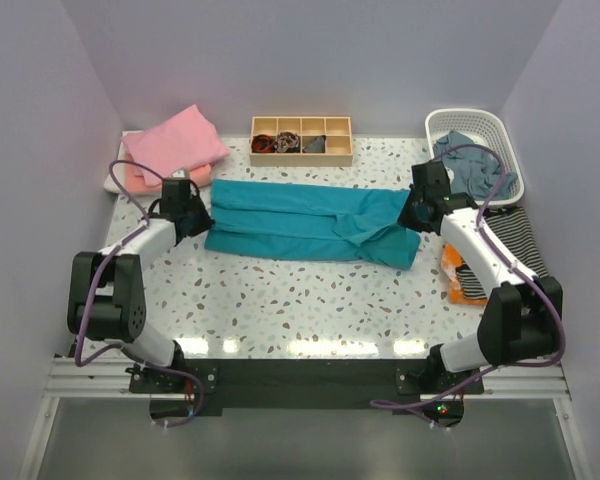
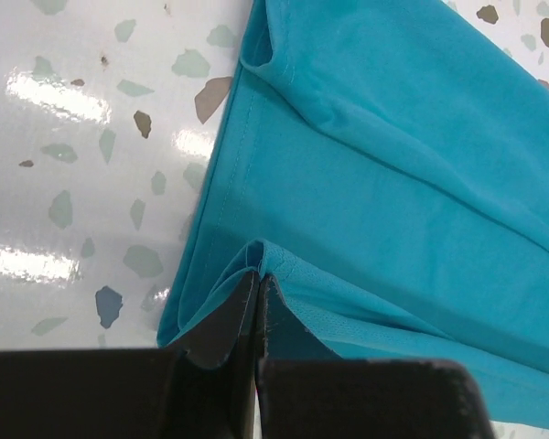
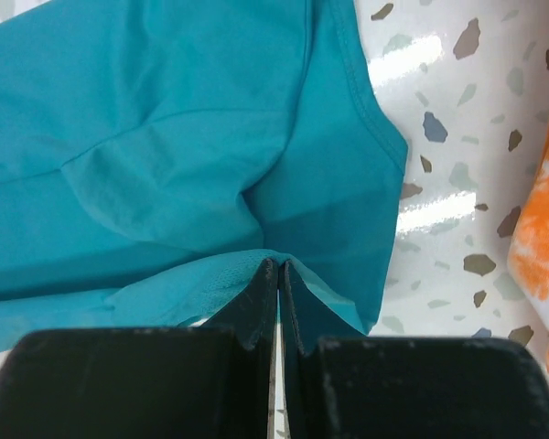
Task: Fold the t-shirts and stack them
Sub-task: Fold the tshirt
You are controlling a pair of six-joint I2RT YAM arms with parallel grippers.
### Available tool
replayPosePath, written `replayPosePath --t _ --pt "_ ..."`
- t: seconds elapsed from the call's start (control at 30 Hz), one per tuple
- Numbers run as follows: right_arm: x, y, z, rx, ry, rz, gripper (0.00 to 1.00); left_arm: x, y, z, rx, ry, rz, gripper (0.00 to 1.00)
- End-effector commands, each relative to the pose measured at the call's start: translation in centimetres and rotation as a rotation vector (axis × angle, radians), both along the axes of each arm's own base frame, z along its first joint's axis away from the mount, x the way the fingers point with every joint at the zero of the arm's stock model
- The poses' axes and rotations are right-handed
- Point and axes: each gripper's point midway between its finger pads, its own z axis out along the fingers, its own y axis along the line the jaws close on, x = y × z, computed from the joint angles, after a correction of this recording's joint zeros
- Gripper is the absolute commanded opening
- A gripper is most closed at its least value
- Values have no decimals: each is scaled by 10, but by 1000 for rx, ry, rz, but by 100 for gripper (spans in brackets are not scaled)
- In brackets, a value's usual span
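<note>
A teal-blue t-shirt [image 1: 310, 222] lies lengthwise across the middle of the table, folded into a long band. My left gripper [image 1: 193, 213] is at its left end, shut on a pinch of the teal cloth [image 2: 366, 165], whose edge rises over the fingertips [image 2: 242, 306]. At the right end my right gripper [image 1: 417, 212] is also shut on the teal-blue t-shirt [image 3: 165, 137], with a fold of cloth draped over its fingertips [image 3: 261, 293]. A folded pink t-shirt [image 1: 175, 145] rests on a pale one at the back left.
A wooden compartment box [image 1: 301, 139] with small items stands at the back centre. A white basket [image 1: 477, 150] holding grey-blue cloth is at the back right. A striped garment [image 1: 520, 240] and an orange-and-white one [image 1: 460, 280] [image 3: 544, 229] lie along the right side.
</note>
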Motion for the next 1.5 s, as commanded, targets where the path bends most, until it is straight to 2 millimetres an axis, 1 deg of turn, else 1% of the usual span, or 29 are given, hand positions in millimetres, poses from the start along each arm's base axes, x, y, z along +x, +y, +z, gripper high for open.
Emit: replayPosePath --t 0.0,0.13,0.23,0.27,0.33,0.37,0.43,0.47,0.5,0.53,0.6,0.67,0.7,0.73,0.8,0.83,0.87,0.9,0.97,1.03,1.1,1.13,1.23,1.27,1.3,1.33,1.37,1.4,1.47 --pt "36 -5 15 -20 -77 -3 0 32 2 14 11 -74 -23 0" --pt "56 -5 -5 -19 -34 -11 0 46 0 7 2 -69 -30 0" --pt "76 -4 -1 -5 -56 -14 0 56 -2 0 -5 -66 -34 0" --pt "80 -2 -12 -6 -28 -8 0 58 -2 -7 -6 -52 -35 0" --pt "92 0 -9 -6 -35 -3 0 65 -5 -7 -14 -58 -49 0" --pt "96 0 -21 -11 -7 -1 1 67 -5 -14 -16 -50 -49 0" --pt "113 2 -16 4 -41 0 0 73 -5 -14 -17 -56 -47 0" --pt "119 3 -25 6 -24 -2 0 74 -6 -17 -23 -50 -51 0" --pt "126 5 -27 13 -29 3 1 84 -7 -10 -26 -89 -53 0" --pt "140 14 -16 38 -56 37 14 86 -8 -11 -28 -87 -60 1" --pt "149 16 -24 39 -36 51 20 88 -8 -12 -26 -81 -60 14" --pt "162 23 -15 59 -87 86 20 89 -6 -8 -19 -101 -54 18" --pt "171 23 -5 59 -137 90 21 86 -3 -8 -6 -97 -37 28" --pt "174 25 2 56 -160 110 25 85 0 -7 3 -95 -24 33" --pt "171 16 15 17 -169 85 26 73 10 -6 42 -53 18 49" --pt "164 12 30 5 -204 84 31 70 16 -4 66 -46 42 55" --pt "161 10 35 3 -224 87 36 65 21 6 82 -55 58 56" --pt "157 12 42 10 -239 100 40 58 25 5 100 -48 73 59" --pt "143 19 40 41 -201 142 40 55 26 23 101 -92 78 60" --pt "126 26 25 81 -127 166 41 56 20 37 76 -144 57 61" --pt "118 36 14 130 -101 200 40 60 4 44 11 -179 -12 61" --pt "109 37 0 146 -65 180 40 70 -4 56 -20 -242 -38 61" --pt "103 39 -17 160 -31 176 40 86 -35 67 -140 -295 -158 62" --pt "102 37 -21 158 -14 170 40 89 -49 57 -186 -271 -212 62" --pt "100 39 -29 161 5 170 40 100 -56 65 -202 -293 -235 62" --pt "99 42 -31 179 13 183 39 105 -65 63 -221 -287 -257 61" --pt "98 45 -34 189 20 192 39 108 -73 49 -246 -258 -282 61" --pt "98 45 -36 189 22 194 39 116 -77 54 -255 -273 -295 61" --pt "98 42 -42 180 21 176 39 125 -90 47 -294 -283 -328 61"
